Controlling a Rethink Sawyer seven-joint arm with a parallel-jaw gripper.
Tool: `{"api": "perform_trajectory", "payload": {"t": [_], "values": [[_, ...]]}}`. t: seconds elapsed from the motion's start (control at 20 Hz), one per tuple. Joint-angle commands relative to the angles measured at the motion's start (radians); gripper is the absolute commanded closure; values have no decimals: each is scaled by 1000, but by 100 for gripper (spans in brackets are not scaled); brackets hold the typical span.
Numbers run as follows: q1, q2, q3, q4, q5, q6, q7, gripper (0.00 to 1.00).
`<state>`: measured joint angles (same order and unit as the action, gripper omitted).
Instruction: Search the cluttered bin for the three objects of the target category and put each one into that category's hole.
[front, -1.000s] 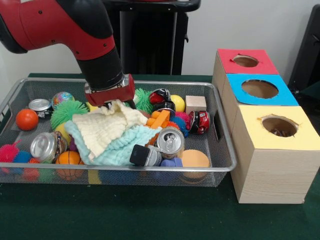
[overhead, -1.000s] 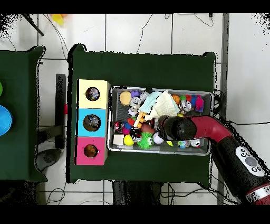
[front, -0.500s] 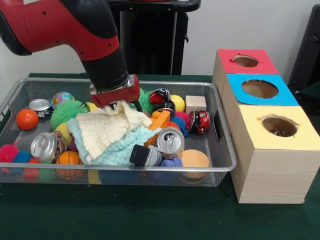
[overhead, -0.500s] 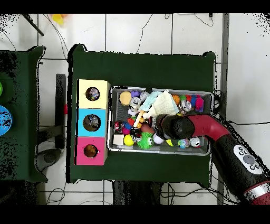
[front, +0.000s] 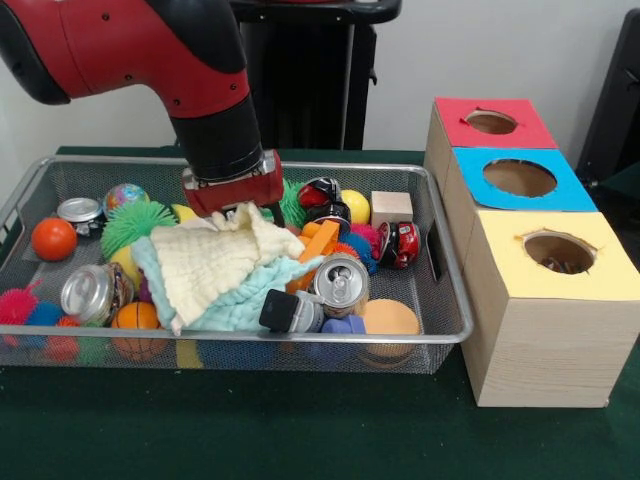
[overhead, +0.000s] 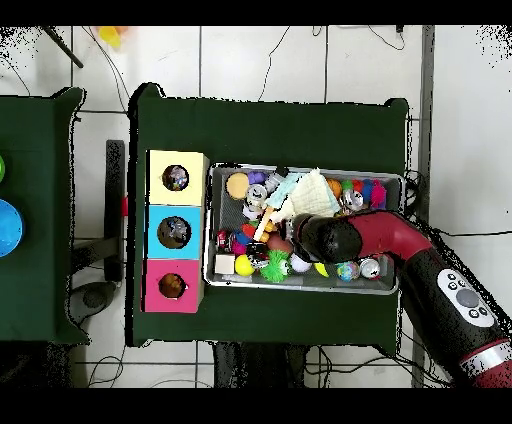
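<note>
Cloth lifted, clutter beneath not yet bared.
My gripper (front: 236, 208) had pinched the cream cloth (front: 215, 258) shut and drawn its edge higher across the bin (front: 452, 300), toward searching beneath.

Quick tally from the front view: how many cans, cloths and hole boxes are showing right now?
Cans: 5
Cloths: 2
Boxes: 3
Total: 10
</note>
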<state>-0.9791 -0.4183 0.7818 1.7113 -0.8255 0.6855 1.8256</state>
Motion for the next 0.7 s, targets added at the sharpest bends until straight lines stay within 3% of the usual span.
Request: {"api": "perform_trajectory", "payload": {"t": [0.05, 0.15, 0.35, 0.7], "values": [[31, -61, -9, -75, -75, -89, -118, 0], [9, -43, -35, -51, -17, -27, -83, 0], [3, -42, -59, -70, -31, -23, -91, 0], [10, -115, -95, -85, -42, 6, -80, 0]]}}
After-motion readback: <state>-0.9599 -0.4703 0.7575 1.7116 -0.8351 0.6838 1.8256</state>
